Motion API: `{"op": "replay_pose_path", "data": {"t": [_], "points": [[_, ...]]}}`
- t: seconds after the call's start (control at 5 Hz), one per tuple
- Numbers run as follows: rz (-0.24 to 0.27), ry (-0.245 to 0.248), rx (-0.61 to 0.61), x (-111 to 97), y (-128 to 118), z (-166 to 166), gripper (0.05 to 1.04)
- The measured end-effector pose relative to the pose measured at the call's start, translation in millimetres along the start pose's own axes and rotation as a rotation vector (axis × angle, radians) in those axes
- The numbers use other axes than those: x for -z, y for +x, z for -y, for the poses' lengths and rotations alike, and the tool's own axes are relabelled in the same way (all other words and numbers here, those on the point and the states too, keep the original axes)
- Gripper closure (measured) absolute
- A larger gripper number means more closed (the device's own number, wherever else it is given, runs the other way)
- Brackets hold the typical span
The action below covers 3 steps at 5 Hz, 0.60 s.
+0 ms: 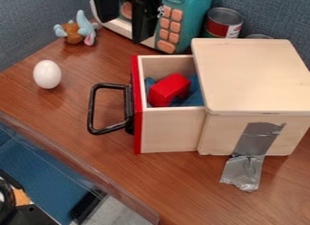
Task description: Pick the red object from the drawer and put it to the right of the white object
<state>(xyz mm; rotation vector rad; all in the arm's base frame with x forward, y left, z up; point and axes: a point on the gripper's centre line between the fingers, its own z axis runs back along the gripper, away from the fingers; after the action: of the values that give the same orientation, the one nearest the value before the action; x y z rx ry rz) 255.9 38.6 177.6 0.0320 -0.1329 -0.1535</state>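
See the black two-finger gripper hanging open. Look below it for the tilted red block, inside the pale wooden drawer. Might bump the side if lowered crooked, or pinch blue stuff (tucked around the block) if lowered too deep. Left of the hand, find room between the smooth white ball and bent black handle.

The robot's gripper is black, with broad, blocky fingers; a small whitish patch, possibly a marking, sits on the right finger's right edge.
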Motion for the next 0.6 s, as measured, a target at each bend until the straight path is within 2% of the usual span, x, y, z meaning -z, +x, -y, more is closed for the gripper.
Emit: {"op": "replay_pose_path", "data": {"t": [0.2,0.6], "points": [[-0.023,-0.007,-0.005,6.7,-1.3,0.4,0.083],[-0.019,0.005,-0.006,24.1,20.1,-2.1,0.083]]}}
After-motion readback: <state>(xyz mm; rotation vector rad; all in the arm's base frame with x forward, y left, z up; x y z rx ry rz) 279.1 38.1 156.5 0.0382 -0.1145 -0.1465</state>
